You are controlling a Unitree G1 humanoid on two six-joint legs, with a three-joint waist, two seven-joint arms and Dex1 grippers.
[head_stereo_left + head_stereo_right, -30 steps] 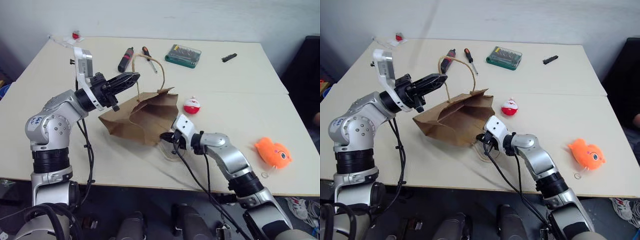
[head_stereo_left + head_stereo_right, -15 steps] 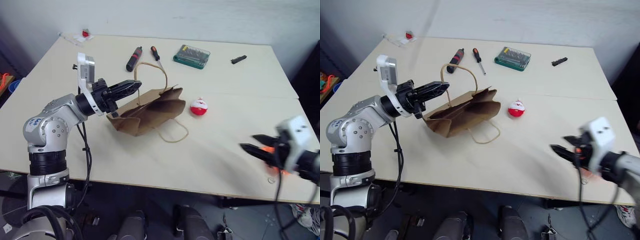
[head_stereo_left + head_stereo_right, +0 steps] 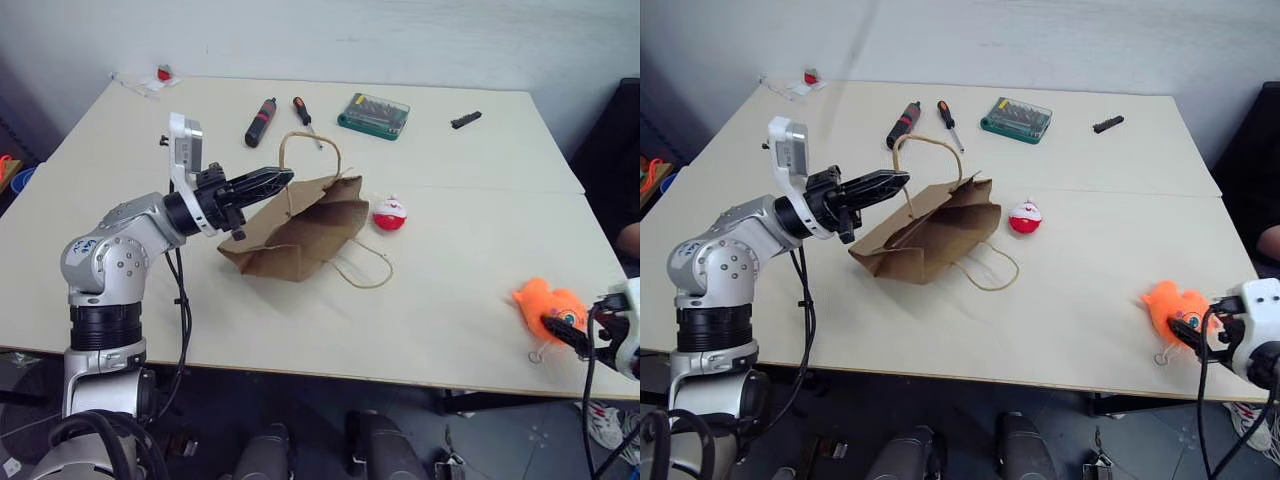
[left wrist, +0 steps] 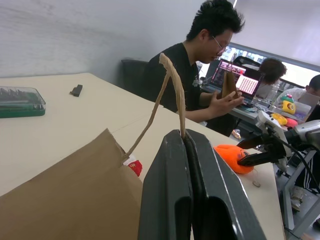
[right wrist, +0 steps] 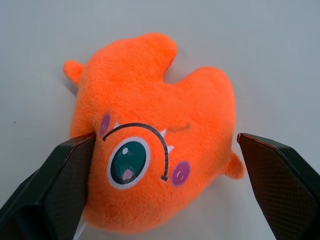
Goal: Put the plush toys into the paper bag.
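Note:
The brown paper bag (image 3: 300, 232) lies on its side mid-table. My left gripper (image 3: 283, 178) is shut on one of its cord handles (image 4: 172, 85) and holds that handle up; the other handle (image 3: 362, 268) lies flat on the table. The red-and-white plush ball (image 3: 390, 214) sits just right of the bag. The orange fish plush (image 5: 155, 150) lies near the table's front right corner. My right gripper (image 3: 1188, 330) is open, with one finger on each side of the fish; the left-hand finger (image 5: 60, 190) is against its fur.
At the back of the table (image 3: 450, 230) lie a green bit case (image 3: 373, 113), two screwdrivers (image 3: 258, 120) (image 3: 303, 112) and a small black part (image 3: 461, 120). A person (image 4: 200, 65) sits past the table's right side.
My right arm swung from the bag's mouth far to the right, and its gripper opened around the orange fish. The handle near it now lies flat. The left gripper kept its hold.

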